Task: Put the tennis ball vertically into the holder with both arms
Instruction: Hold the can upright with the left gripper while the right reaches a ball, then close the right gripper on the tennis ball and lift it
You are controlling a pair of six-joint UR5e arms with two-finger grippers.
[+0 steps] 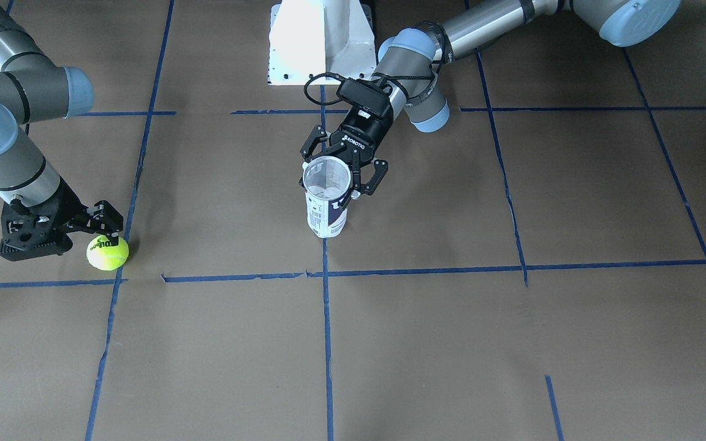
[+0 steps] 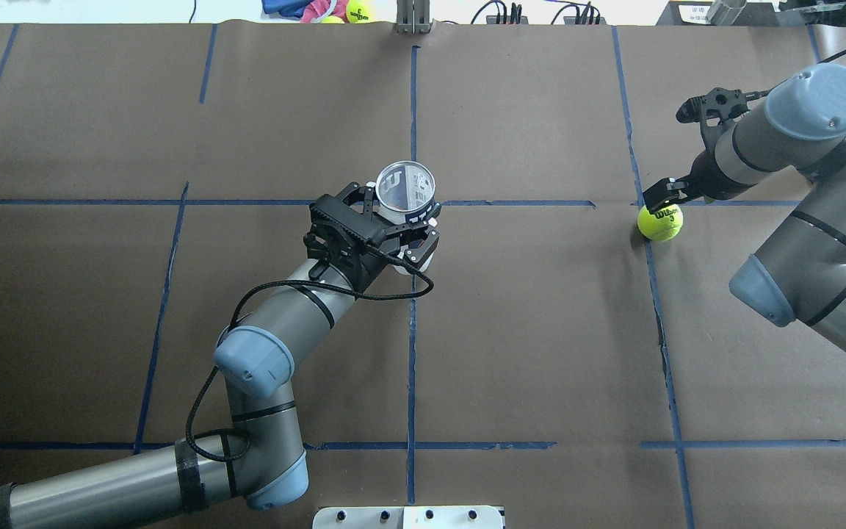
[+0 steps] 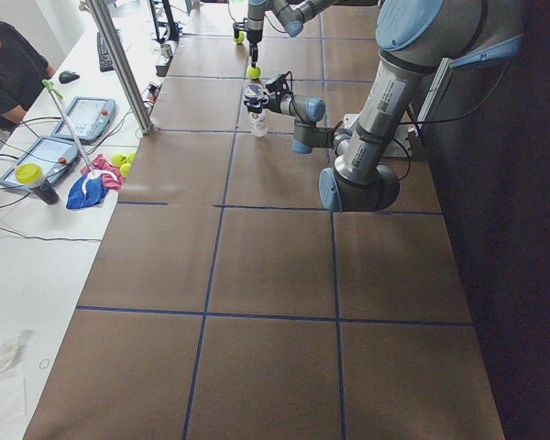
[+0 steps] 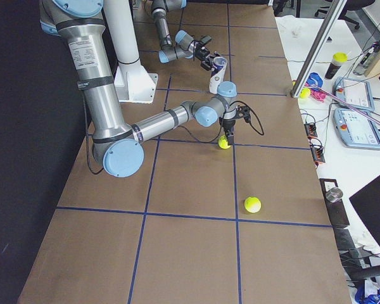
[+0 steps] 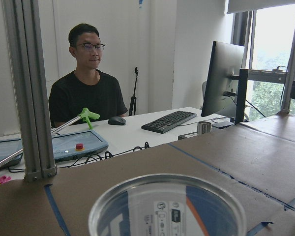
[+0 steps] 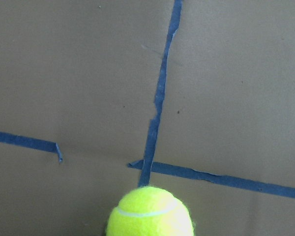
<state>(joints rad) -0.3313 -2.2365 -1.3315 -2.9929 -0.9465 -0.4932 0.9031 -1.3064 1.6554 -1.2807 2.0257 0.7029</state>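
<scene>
Overhead exterior: left gripper (image 2: 402,219) is clamped across the clear plastic cylindrical can with the white-and-navy label (image 2: 406,189), just under the rim. The can stands upright on the brown paper-covered table (image 2: 540,330), mouth up and unobstructed, presumably so the ball can drop straight in. The fuzzy yellow-green tennis ball (image 2: 660,222) sits well apart on the robot's right, on a blue tape line (image 2: 656,308). Right gripper (image 2: 659,200) is down at the ball's top. Can't tell whether its jaws grip it. Bare table between ball and can, so the carry path looks open. Rim clearance is tight because the ball roughly fills the mouth.
</scene>
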